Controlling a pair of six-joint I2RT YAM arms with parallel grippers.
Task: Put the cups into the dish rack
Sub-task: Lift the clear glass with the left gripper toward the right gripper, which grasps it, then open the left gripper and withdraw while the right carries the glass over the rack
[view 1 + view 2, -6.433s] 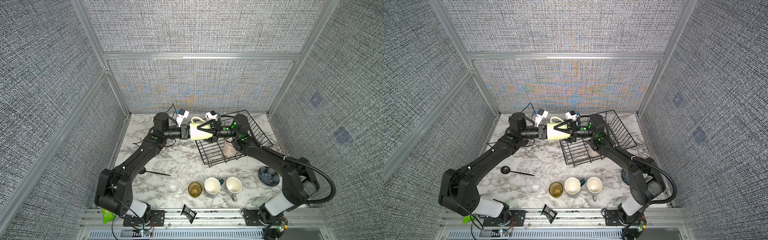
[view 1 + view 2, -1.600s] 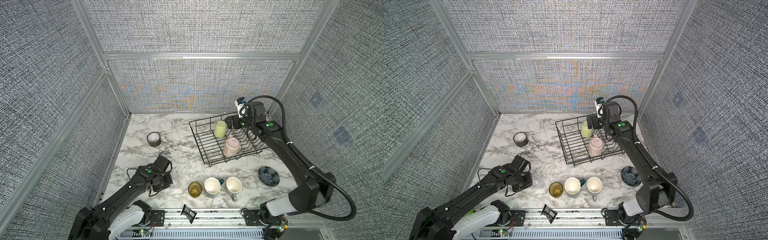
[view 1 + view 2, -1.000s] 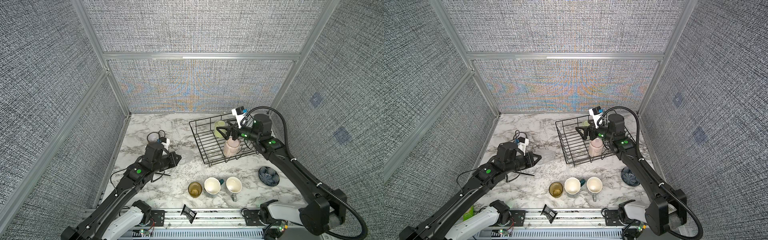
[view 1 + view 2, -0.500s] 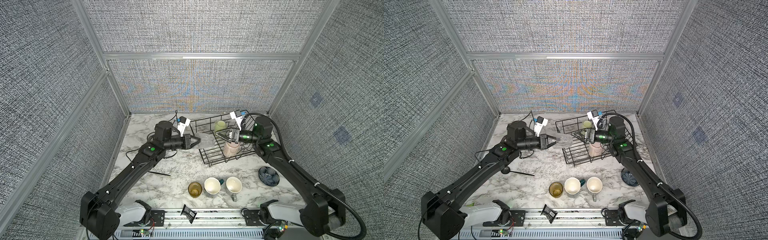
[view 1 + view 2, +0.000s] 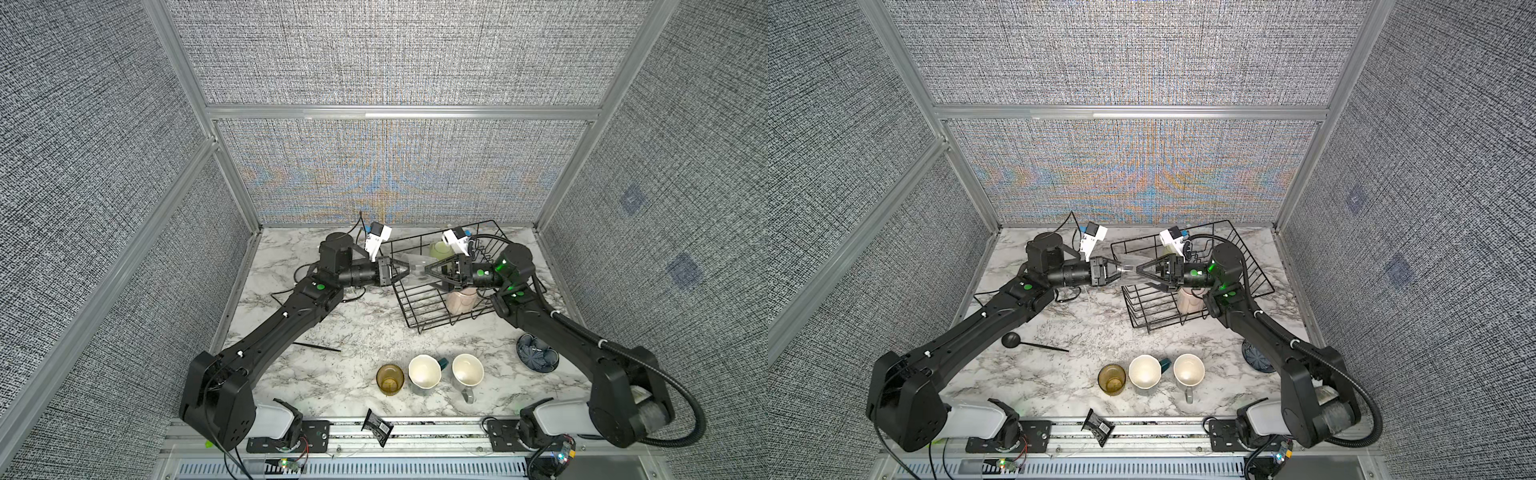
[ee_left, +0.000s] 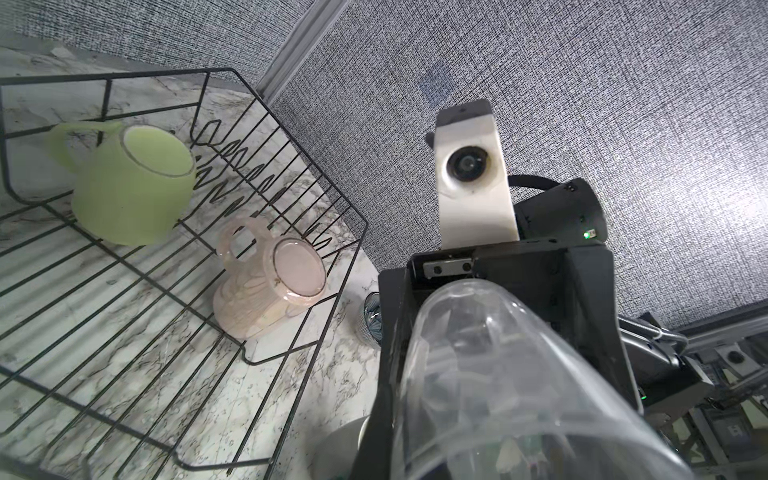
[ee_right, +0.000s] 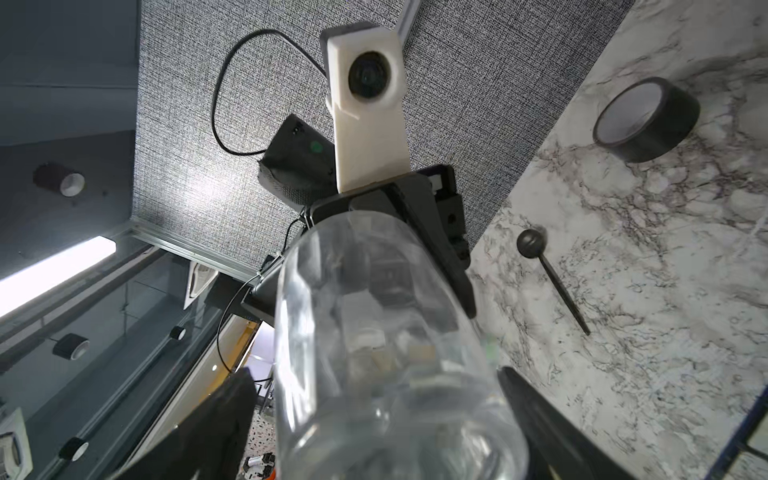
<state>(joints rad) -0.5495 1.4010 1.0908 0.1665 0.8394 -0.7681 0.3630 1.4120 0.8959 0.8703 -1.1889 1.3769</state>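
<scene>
Glass [image 5: 417,266], small, clear, smooth, lies sideways in mid-air: left fingers [image 5: 400,264] pinch one end, right fingers [image 5: 442,262] straddle the other, spread, nearer than moments ago.

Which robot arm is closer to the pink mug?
Right. The right gripper hangs well above the pink mug in the dish rack. The left gripper is farther away, by the rack's left side, its fingers pinching the clear glass.
</scene>
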